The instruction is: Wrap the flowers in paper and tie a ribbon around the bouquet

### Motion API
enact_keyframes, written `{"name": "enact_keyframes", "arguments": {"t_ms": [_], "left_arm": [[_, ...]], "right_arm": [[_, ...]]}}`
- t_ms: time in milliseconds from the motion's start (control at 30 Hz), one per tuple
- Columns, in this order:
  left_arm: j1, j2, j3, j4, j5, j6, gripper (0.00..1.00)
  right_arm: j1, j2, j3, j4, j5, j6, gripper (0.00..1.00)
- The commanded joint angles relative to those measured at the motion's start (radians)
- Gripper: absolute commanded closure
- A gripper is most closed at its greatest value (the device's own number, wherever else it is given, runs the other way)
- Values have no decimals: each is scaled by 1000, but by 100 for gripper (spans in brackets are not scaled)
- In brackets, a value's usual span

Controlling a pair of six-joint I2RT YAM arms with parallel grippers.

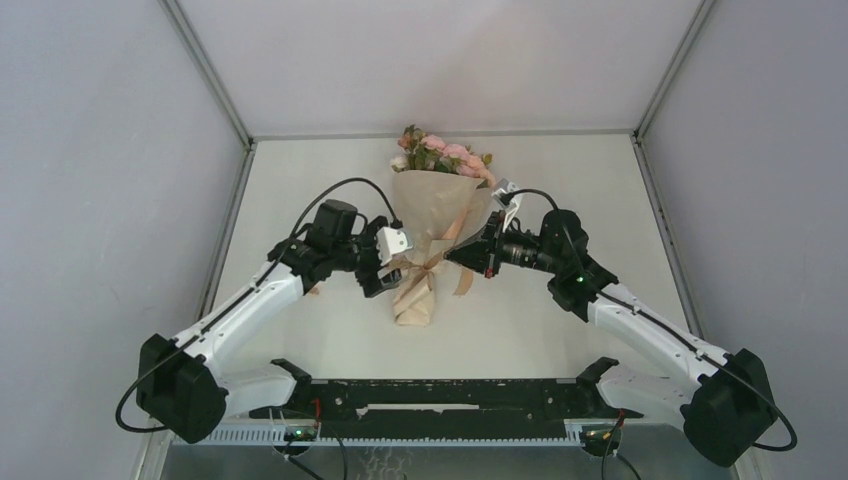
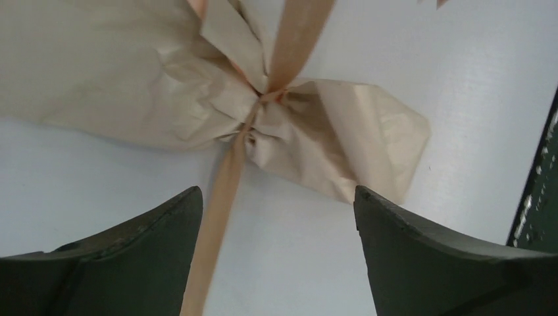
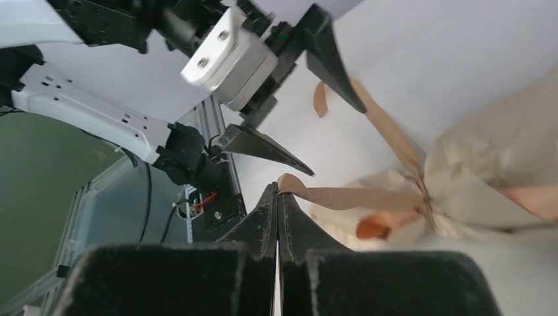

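- The desk is white and flat. Grey walls stand on its left, right and far sides. A black bar runs along the near edge, between the two arm bases.
- The bouquet lies in the middle of the desk, with its top pointing at the far wall.
- The flowers are pink with green leaves. They poke out of the top of the paper.
- The paper is tan and crinkly. It is wrapped like a cone: wide by the flowers, squeezed thin lower down, then spread out again at the bottom.
- The ribbon is peach, close to the paper's colour. It is tied round the thin, squeezed part.
- The left tool sits just beside that tied part, on its left. Its two fingers stand wide apart and hold nothing.
- The right tool sits on the other side of the tied part. Its fingers are pressed tight together and pinch one end of the ribbon.
- Only the top view shows the flowers, the whole bouquet and both arms, but the ribbon looks very small there.
- The left wrist view shows the knot up close, with the paper bunched round it. One ribbon strand lies on the desk and runs toward the camera between the two dark fingers. Another strand goes up out of the picture.
- The right wrist view shows a strand running from the shut fingertips to the knot. It also shows the left tool across the way with its fingers spread, and the other strand close by one of them.
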Motion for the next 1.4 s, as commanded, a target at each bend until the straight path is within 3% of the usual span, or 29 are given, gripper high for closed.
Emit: {"name": "enact_keyframes", "arguments": {"t_ms": [0,67,267,500,633,700,733,900,967,1100,1167,1333,1367], "left_arm": [[4,33,35,304,138,-113,1],[1,74,43,390,204,-168,0],[-71,234,144,366,369,-183,0],[-119,351,218,451,413,-317,0],[-126,409,240,498,434,-367,8],[-131,432,251,509,444,-388,17],[-132,444,257,513,451,-397,27],[-133,468,267,528,449,-425,98],[-131,467,267,530,449,-445,100],[-129,458,255,532,400,-488,100],[-124,458,247,534,388,-508,100],[-99,438,215,540,400,-531,100],[-95,432,204,543,396,-525,100]], "right_arm": [[7,-16,10,131,-41,56,100],[9,-16,10,121,-53,50,100],[22,-9,10,114,-82,40,100],[30,-47,9,52,-133,-2,100],[33,-68,-18,51,-129,-5,100],[32,-70,-30,66,-136,-1,100],[33,-71,-32,68,-138,1,100],[36,-65,-32,20,-97,-18,98],[39,-61,-32,-38,-53,-41,91],[44,-71,-32,-198,19,-45,63],[46,-94,-41,-285,73,-42,55],[-15,-179,-144,-328,251,63,55],[-53,-185,-169,-314,265,94,59]]}}
